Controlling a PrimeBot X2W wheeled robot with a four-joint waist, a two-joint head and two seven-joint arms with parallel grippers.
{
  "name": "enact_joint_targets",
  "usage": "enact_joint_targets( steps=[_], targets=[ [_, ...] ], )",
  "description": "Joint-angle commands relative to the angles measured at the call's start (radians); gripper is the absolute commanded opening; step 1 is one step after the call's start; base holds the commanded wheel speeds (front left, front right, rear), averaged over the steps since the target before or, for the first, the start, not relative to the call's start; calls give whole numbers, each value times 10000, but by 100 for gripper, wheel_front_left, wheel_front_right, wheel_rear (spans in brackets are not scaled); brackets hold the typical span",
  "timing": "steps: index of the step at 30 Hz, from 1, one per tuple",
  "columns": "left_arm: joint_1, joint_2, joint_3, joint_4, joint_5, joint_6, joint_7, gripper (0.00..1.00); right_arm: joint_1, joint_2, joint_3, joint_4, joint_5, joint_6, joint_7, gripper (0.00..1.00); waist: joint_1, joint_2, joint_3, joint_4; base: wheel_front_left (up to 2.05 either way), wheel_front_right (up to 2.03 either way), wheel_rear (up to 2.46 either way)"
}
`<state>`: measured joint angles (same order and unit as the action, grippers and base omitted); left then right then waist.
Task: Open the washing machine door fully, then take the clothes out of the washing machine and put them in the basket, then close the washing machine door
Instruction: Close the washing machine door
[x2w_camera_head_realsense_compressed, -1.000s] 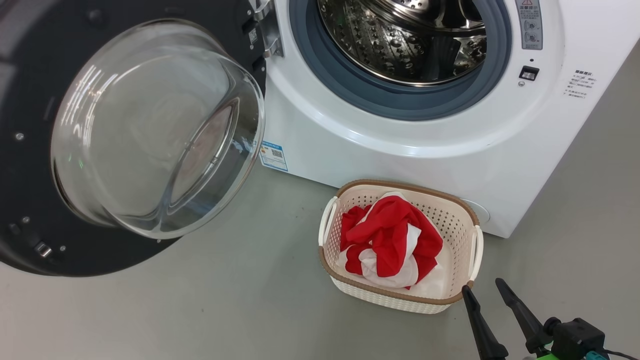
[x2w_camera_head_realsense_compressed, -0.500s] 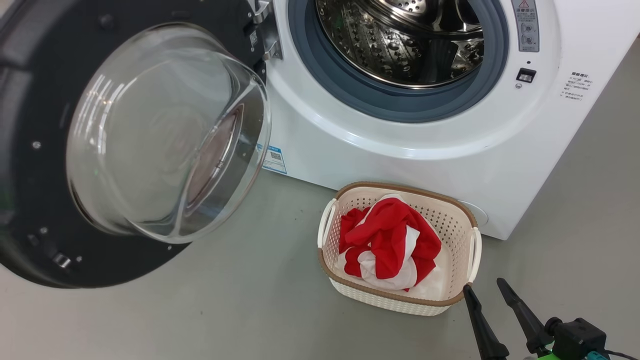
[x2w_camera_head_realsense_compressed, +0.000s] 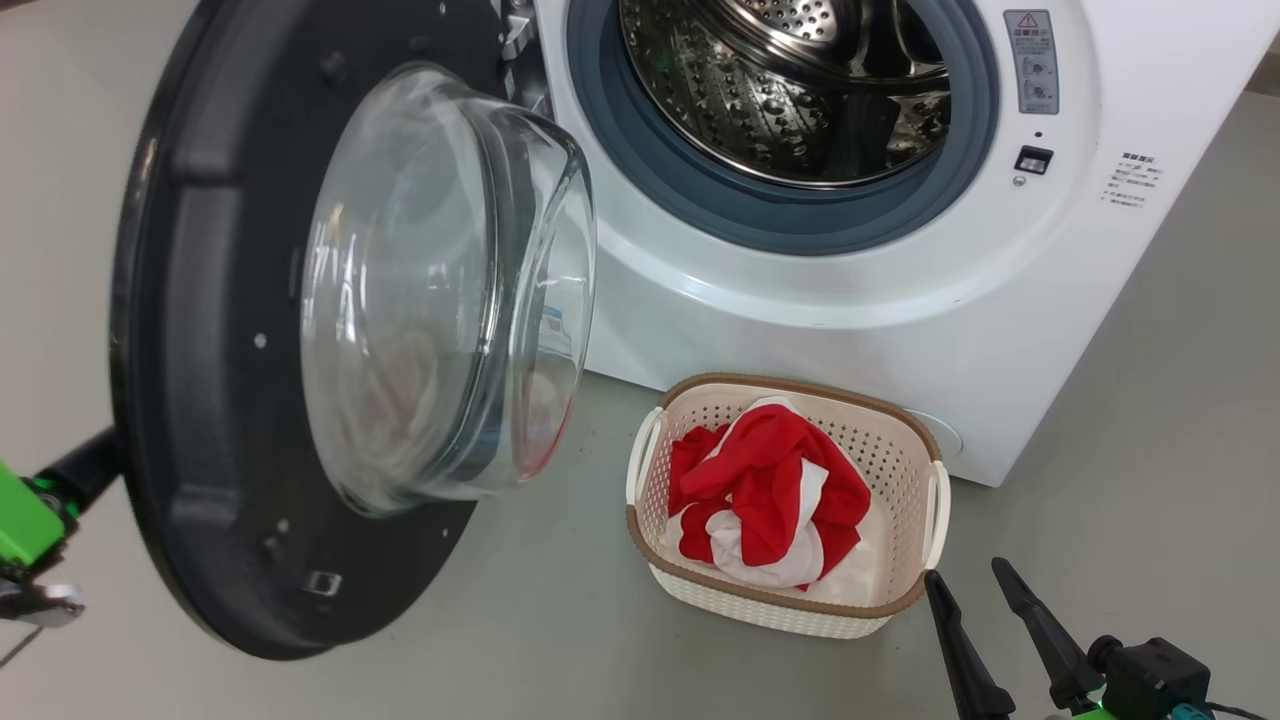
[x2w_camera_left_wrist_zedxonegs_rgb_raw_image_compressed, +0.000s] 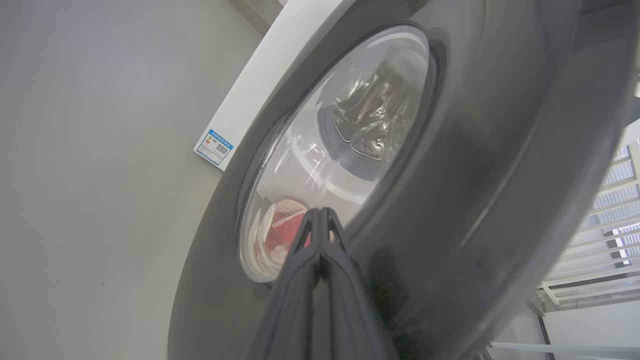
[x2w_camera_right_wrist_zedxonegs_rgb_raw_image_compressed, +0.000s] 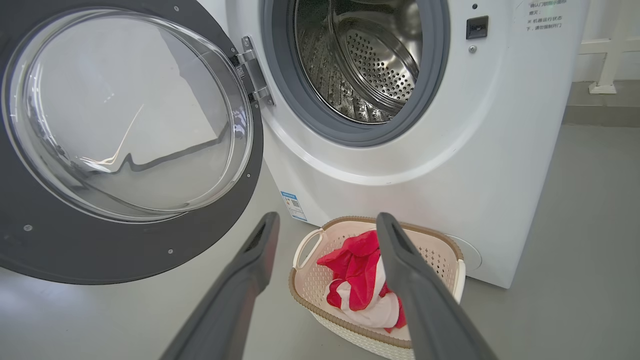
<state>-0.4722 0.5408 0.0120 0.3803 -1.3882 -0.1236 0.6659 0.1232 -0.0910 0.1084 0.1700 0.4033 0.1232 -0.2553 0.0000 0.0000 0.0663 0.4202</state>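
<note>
While the left gripper (x2w_camera_left_wrist_zedxonegs_rgb_raw_image_compressed: 320, 220) has its two dark fingers pressed together with nothing between them, the tips sit at the outer face of the washing machine door (x2w_camera_head_realsense_compressed: 200, 300), at the edge of its glass window (x2w_camera_left_wrist_zedxonegs_rgb_raw_image_compressed: 340, 150); whether they touch it cannot be told. From the head view that arm's finger disappears behind the door's lower left rim. The door is swung out on its hinge (x2w_camera_right_wrist_zedxonegs_rgb_raw_image_compressed: 252, 70) at the left of the opening, its clear bowl bulging toward the washing machine (x2w_camera_head_realsense_compressed: 800, 300).

The right gripper (x2w_camera_right_wrist_zedxonegs_rgb_raw_image_compressed: 326, 222) is spread wide and holds nothing, hanging above the floor (x2w_camera_head_realsense_compressed: 500, 620) near the basket's (x2w_camera_head_realsense_compressed: 760, 610) front right corner. The basket stands on the floor just in front of the machine's white front, below the grey gasket (x2w_camera_head_realsense_compressed: 700, 190) and steel drum (x2w_camera_head_realsense_compressed: 780, 90). The clothes (x2w_camera_head_realsense_compressed: 770, 490), a red and white bundle, lie inside the basket. A small blue label (x2w_camera_right_wrist_zedxonegs_rgb_raw_image_compressed: 293, 206) sits low on the machine's front, left of the basket.
</note>
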Motion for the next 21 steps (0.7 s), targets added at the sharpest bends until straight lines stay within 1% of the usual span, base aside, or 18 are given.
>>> enact_joint_targets(
  steps=[1, 2, 8, 15, 21],
  targets=[
    [-47, 532, 232, -606, -176, -71, 87, 0, -53, -61, 184, -215, -127, 75, -65, 100, 0, 0, -23, -50, 0, 0, 0],
    [49, 532, 18, -1046, -330, -71, 137, 0, -54, -45, 176, -215, -128, 75, -65, 100, 0, 0, -47, -110, 0, 0, 0],
    [200, 522, -547, -2175, -662, -71, 142, 0, -50, -6, 157, -244, -125, 75, -65, 100, 0, 0, -74, -403, 0, 0, 0],
    [270, 496, -1000, -2888, -811, -71, -98, 0, -39, 30, 102, -241, -126, 75, -65, 100, 0, 0, -28, -746, 0, 0, 0],
    [206, 203, -1447, -3500, -889, -71, -426, 0, -86, 51, 74, -237, -128, 75, -65, 100, 0, 0, -2, -966, 0, 0, 0]
  ],
)
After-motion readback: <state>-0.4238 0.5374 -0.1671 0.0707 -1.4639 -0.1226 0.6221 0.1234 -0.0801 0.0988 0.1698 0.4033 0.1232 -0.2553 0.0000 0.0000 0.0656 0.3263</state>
